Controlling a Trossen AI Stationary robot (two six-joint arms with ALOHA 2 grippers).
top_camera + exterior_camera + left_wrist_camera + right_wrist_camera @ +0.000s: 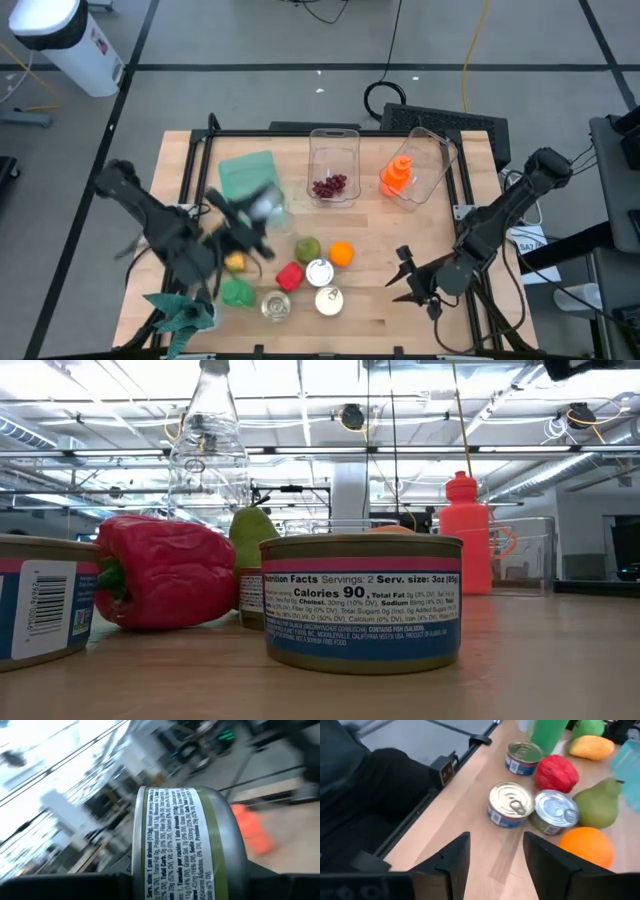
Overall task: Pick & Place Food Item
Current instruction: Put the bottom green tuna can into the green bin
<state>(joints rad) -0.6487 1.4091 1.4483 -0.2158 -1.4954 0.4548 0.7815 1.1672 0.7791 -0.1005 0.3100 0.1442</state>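
My left gripper [255, 212] hangs blurred above the table's left middle, shut on a tin can [185, 845] with a green-edged white label that fills the left wrist view. My right gripper [405, 277] is open and empty over the table's near right. Its fingers [452, 862] point toward the food cluster. In that cluster a pear [307, 248], an orange [341, 254], a red pepper [289, 276], a yellow fruit [235, 263] and three cans [318, 272] rest on the wood. My left gripper holds the can by its labelled side wall [170, 870]. The can is lifted clear of the table. The dark fingers along the bottom of the wrist view hide the exact place of contact. In the high view, blur hides the hold.
Two clear bins stand at the far edge, one with dark grapes [330, 185], one with an orange bottle [397, 175]. A green cutting board lies far left and a teal cloth [185, 312] at the near-left corner. Bare wood [440, 225] lies between the bins and my right gripper.
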